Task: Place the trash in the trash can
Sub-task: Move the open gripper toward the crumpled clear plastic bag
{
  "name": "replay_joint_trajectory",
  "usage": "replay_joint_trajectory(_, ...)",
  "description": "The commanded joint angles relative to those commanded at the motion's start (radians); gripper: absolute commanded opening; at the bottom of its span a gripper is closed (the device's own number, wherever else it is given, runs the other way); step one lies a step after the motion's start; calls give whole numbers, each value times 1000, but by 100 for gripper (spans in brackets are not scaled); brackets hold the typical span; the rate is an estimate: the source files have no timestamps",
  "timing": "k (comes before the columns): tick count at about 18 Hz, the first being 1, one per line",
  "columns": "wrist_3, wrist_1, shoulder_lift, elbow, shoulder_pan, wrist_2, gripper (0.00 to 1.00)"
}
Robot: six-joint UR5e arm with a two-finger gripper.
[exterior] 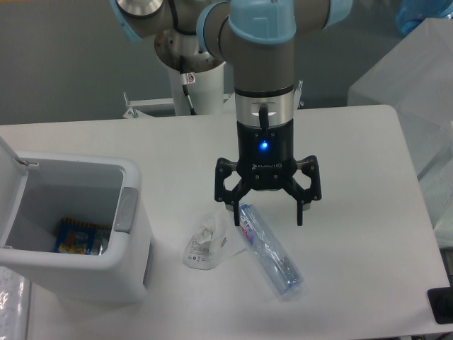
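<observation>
A clear bluish plastic water bottle [270,249] with a red-and-white label lies on the white table, running from upper left to lower right. A crumpled clear-and-white wrapper [206,244] lies just left of it. My gripper [267,211] is open and hangs right above the bottle's upper end, one finger on each side of it. The white trash can [131,241] stands at the left with its lid swung open and a grey latch panel [127,210] on its right side.
A blue and yellow packet [76,236] lies at the bottom of the bin. A dark object [442,306] sits at the table's front right corner. Clear plastic-wrapped bulk [417,78] stands off the table at the right.
</observation>
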Motion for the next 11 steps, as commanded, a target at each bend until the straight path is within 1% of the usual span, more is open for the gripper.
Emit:
replay_joint_trajectory(3, 86, -3, 0, -2, -5, 58, 100)
replay_joint_trajectory(6, 89, -3, -3, 0, -5, 72, 100)
replay_joint_trajectory(9, 94, 5, -23, 0, -5, 75, 100)
replay_joint_trajectory(10, 94, 23, -31, -2, -5, 77, 100)
replay_joint_trajectory(11, 91, 53, -40, -9, -5, 77, 100)
